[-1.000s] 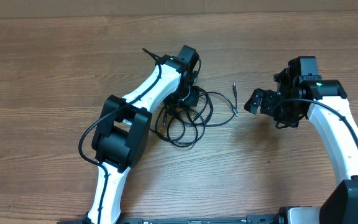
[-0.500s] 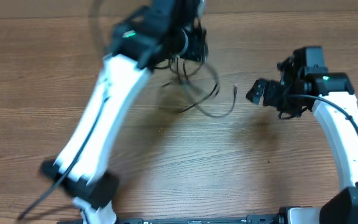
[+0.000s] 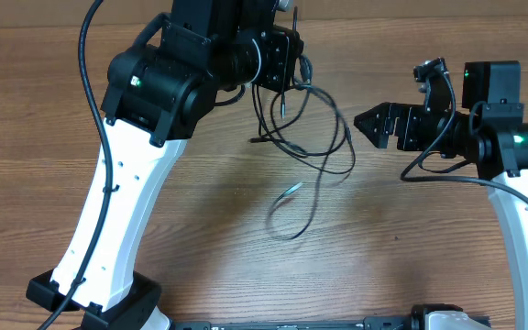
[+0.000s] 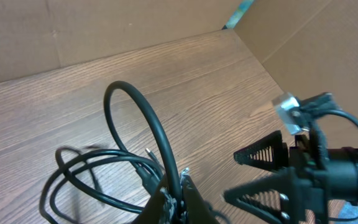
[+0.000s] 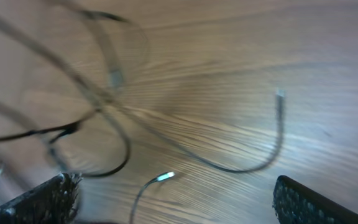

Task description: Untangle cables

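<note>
The thin black cables hang in loose loops from my left gripper, which is raised high at the back of the table and shut on a strand. One plug end dangles low toward the table. My right gripper is open, level with the hanging loops and just to their right, not touching them. In the right wrist view the loops and two plug ends show blurred between its open fingers.
The wooden table lies under both arms. A thick black arm cable loops beside the left arm. Cardboard walls stand behind the table.
My left arm has lifted the cables off the table and up to the back. The loops now hang in the air. My right gripper has risen toward them.
</note>
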Controlling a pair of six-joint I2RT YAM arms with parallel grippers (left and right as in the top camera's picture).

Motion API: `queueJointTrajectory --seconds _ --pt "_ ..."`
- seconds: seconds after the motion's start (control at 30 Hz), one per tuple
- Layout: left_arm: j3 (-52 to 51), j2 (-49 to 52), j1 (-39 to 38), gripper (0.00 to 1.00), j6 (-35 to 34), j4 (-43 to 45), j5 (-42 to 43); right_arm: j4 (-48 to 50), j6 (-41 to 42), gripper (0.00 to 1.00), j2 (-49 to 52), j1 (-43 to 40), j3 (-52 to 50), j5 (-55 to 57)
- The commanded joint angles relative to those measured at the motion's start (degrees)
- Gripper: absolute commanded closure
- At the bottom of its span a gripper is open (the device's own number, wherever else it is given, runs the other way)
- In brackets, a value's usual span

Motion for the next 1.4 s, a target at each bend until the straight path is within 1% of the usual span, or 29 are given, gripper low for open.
queueJointTrajectory --seconds 0.0,0.13,0.33,0.43,0.5,0.67,0.7,0.73,0.83,0.87,0.9,0.93,1.0,1.1,1.13,1.17,1.2,1.23,1.3,1.37 --pt "-0.13 -0.48 -0.37 0.96 1.40 0.33 0.92 0.90 -4.37 0.00 -2.25 0.07 1.53 -8.55" --pt "-0.13 -0.50 -0.37 0.96 1.51 0.70 3.89 1.51 -5.31 0.00 -2.23 1.53 1.51 -9.42" --pt "-0.13 -0.50 -0.37 0.96 1.49 -0.02 4.46 5.99 -5.31 0.00 -2.23 5.81 1.51 -9.33" --pt "-0.13 -0.48 -0.39 0.96 1.51 -0.24 5.84 8.68 -4.85 0.02 -2.16 7.41 1.51 -6.10" --pt "-0.13 -0.50 -0.39 0.96 1.49 -0.22 7.19 9.20 -4.61 0.06 -1.97 7.91 1.51 -1.46" --pt "-0.13 -0.66 -0.37 0.96 1.51 -0.59 8.15 8.61 1.73 0.05 0.00 8.07 1.49 10.49" --pt "-0.13 -0.72 -0.37 0.96 1.51 -0.76 8.46 8.39 3.02 0.07 0.39 8.07 1.49 12.92" --pt "-0.13 -0.76 -0.37 0.96 1.51 -1.09 8.44 8.11 4.68 0.13 0.85 8.07 1.49 16.06" --pt "-0.13 -1.01 -0.35 0.96 2.16 -3.98 8.20 6.36 13.38 0.21 2.21 8.07 1.49 30.40" --pt "-0.13 -1.03 -0.31 0.96 2.82 -5.46 8.15 5.51 16.41 0.21 2.58 8.02 1.49 35.36" --pt "-0.13 -1.14 -0.31 0.96 3.78 -7.82 7.32 3.91 21.00 0.22 3.02 8.00 1.49 42.84" --pt "-0.13 -1.14 -0.31 0.96 4.20 -9.75 5.68 2.69 24.22 0.21 3.28 8.00 1.49 47.93" --pt "-0.13 -1.36 -0.28 0.96 4.26 -15.26 -1.36 0.50 29.90 0.20 3.52 7.93 1.49 57.72" --pt "-0.13 -1.92 -0.26 0.96 4.04 -21.14 -11.69 -0.17 31.41 0.20 3.52 7.34 1.49 63.67" --pt "-0.13 -2.23 -0.26 0.96 3.87 -21.88 -14.03 0.04 31.39 0.17 3.52 7.04 1.49 63.63" --pt "-0.13 -2.49 -0.26 0.96 3.85 -22.01 -14.82 0.44 31.23 0.11 3.52 6.95 1.49 62.10" --pt "-0.13 -2.95 -0.26 0.96 3.85 -21.07 -13.66 1.20 29.11 0.02 3.52 6.97 1.51 55.58" --pt "-0.13 -3.15 -0.26 0.96 3.89 -19.89 -11.69 2.03 25.29 0.00 3.52 7.04 1.51 48.39" --pt "-0.13 -3.26 -0.39 0.96 4.15 -16.90 -6.91 3.85 12.61 0.00 3.54 7.08 1.51 27.69" --pt "-0.13 -3.19 -0.37 0.96 4.52 -13.77 -3.50 3.45 -1.11 0.00 3.54 7.10 1.51 6.43"
